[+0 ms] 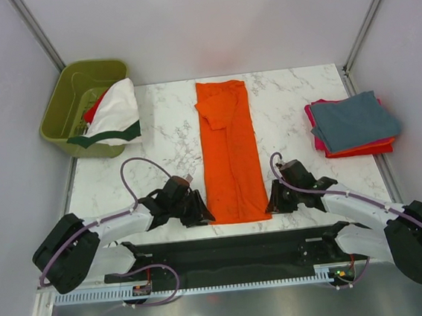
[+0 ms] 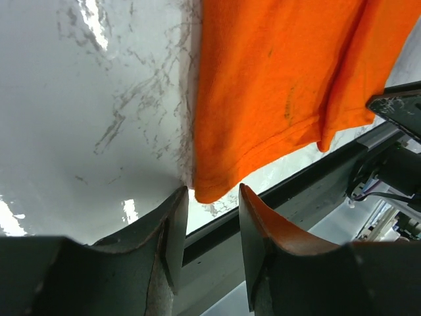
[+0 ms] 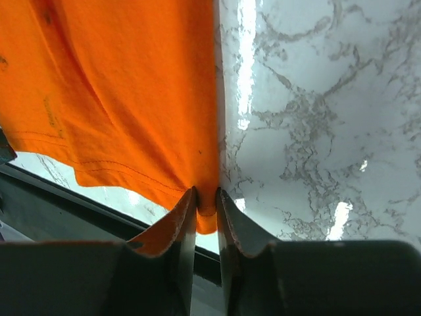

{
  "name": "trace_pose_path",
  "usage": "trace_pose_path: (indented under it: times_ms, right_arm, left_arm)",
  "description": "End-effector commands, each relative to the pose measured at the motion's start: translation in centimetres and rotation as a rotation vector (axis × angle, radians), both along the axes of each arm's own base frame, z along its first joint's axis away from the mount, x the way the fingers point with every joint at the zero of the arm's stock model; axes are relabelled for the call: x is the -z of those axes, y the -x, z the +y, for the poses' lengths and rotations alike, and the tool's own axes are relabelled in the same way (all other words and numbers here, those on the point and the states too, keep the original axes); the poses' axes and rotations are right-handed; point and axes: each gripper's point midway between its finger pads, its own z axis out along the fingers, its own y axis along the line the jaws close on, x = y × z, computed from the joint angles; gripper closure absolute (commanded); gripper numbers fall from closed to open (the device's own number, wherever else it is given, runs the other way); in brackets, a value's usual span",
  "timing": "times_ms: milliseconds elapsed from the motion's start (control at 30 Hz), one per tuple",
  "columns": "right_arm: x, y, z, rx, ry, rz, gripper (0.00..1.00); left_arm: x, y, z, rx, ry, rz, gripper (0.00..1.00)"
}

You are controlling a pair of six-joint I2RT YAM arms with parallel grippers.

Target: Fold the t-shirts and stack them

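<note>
Marble table [image 1: 168,143]: its near edge is being cut off by my arms in the top view.

One orange t-shirt [image 1: 229,156] is lying down the centre as a long narrow strip, collar end far and hem at the near edge. Its lower layers are hidden.

One olive bin [image 1: 61,116] is sitting at the far-left corner, its contents mostly covered.

One stack [image 1: 353,123] of folded shirts is resting by the right edge. Blue-grey is lying on top, with red and magenta edges showing beneath. Three colours are showing, but the exact count is not readable.

One white t-shirt [image 1: 117,111] with green trim is draping over the bin's rim, hiding all but a sliver of red cloth [image 1: 95,106].

My right gripper [image 3: 205,196] is pinching the hem's near-right corner. My left gripper [image 2: 212,196] is standing with jaws apart, the near-left corner lying at the tips, unclamped.
</note>
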Motion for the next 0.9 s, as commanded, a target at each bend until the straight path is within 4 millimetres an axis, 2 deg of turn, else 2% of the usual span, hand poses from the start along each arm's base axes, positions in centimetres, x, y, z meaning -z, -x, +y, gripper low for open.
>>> trace_pose_path:
  times_ms: [0, 167, 333, 400, 433, 467, 600, 733, 867]
  right_arm:
    - [0.0, 0.8, 0.0, 0.003, -0.011, 0.025, 0.76]
    - [-0.2, 1.1, 0.3, -0.014, -0.031, 0.033, 0.78]
    - [-0.2, 1.4, 0.1, -0.016, -0.033, 0.032, 0.71]
    - [-0.1, 1.6, 0.0, -0.014, -0.032, 0.035, 0.73]
    - [-0.1, 1.6, 0.1, -0.016, -0.034, 0.037, 0.74]
    - [-0.1, 1.7, 0.1, -0.020, -0.038, 0.039, 0.76]
    - [-1.0, 1.3, 0.5, -0.013, -0.062, 0.023, 1.00]
    - [-3.5, 0.5, 1.2, -0.012, -0.103, -0.021, 1.00]
    - [-5.4, -0.4, 1.4, -0.003, -0.104, -0.059, 1.00]
  left_arm:
    - [0.7, 0.4, -0.1, -0.035, 0.005, 0.028, 0.56]
    - [0.6, 0.0, -0.1, -0.048, 0.001, 0.014, 0.60]
    - [0.8, -0.2, -0.1, -0.050, -0.009, 0.011, 0.68]
    - [0.9, -0.2, 0.2, -0.057, -0.018, 0.006, 0.81]
    - [0.9, -0.2, 0.2, -0.061, -0.017, 0.004, 0.93]
    - [0.8, -0.2, 0.2, -0.061, -0.014, 0.002, 0.98]
    - [0.0, -0.2, 0.0, -0.055, 0.011, -0.017, 0.98]
    - [-1.5, -0.2, -0.5, -0.044, 0.058, -0.035, 0.98]
    - [-3.9, -0.7, -1.4, -0.041, 0.124, -0.070, 0.98]
